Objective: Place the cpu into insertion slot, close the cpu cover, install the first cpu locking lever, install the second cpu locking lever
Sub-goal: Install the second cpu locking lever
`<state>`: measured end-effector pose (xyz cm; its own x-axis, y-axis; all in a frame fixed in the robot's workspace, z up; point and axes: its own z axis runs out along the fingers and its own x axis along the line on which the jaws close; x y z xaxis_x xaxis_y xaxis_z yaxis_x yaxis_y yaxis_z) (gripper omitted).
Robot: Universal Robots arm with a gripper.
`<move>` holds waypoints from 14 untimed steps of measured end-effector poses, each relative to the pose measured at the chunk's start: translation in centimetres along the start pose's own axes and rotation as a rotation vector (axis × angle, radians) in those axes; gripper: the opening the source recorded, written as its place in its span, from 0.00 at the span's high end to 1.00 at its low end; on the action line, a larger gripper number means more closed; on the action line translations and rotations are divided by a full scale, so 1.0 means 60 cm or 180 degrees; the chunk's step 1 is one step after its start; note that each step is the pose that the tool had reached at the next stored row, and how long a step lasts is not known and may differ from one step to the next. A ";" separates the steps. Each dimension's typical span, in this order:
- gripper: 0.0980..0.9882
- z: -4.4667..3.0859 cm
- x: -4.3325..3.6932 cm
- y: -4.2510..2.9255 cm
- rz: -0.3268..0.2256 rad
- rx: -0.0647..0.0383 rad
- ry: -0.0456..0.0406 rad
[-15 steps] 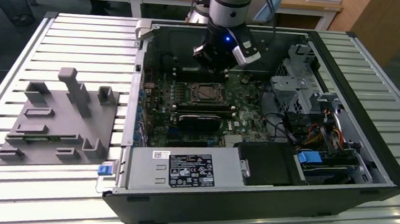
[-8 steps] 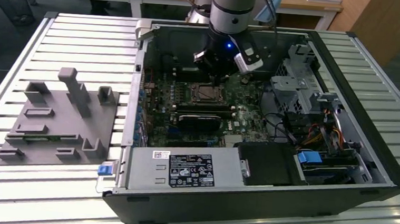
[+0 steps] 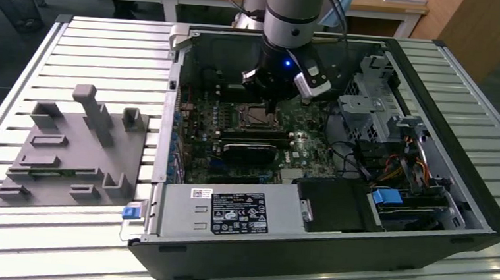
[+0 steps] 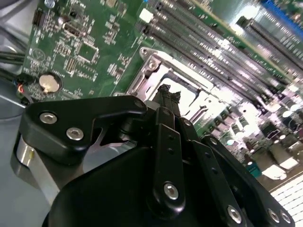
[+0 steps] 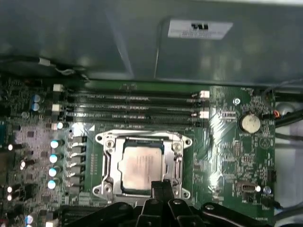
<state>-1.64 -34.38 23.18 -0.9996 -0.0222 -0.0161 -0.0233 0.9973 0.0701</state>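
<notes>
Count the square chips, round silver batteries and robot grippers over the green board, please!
cpu: 1
round silver battery: 1
gripper: 1
Total: 3

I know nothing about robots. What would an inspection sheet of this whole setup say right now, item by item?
Surface: slatted metal table carrying an open computer case.
Job's things: chip lies in its socket on the green board; the metal cover frame lies down around it.
Clutter: grey plastic holder block on the exterior view's left.
Claw: claw is shut, its tips at the socket's edge, holding nothing.
Cables: coloured wire bundle inside the case, on the exterior view's right.
Surroundings: wooden furniture and floor beyond the table.
</notes>
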 end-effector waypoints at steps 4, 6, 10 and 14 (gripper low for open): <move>0.99 -0.001 0.000 -0.018 0.0000 -0.0002 0.0001; 0.99 -0.001 0.001 -0.025 0.0000 -0.0002 0.0002; 0.99 -0.002 0.001 -0.037 0.0000 -0.0002 0.0002; 0.99 -0.001 0.011 -0.045 0.0000 -0.0006 0.0002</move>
<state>-2.26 -37.10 23.07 -0.9996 -0.0223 -0.0154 -0.0234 0.9971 0.0720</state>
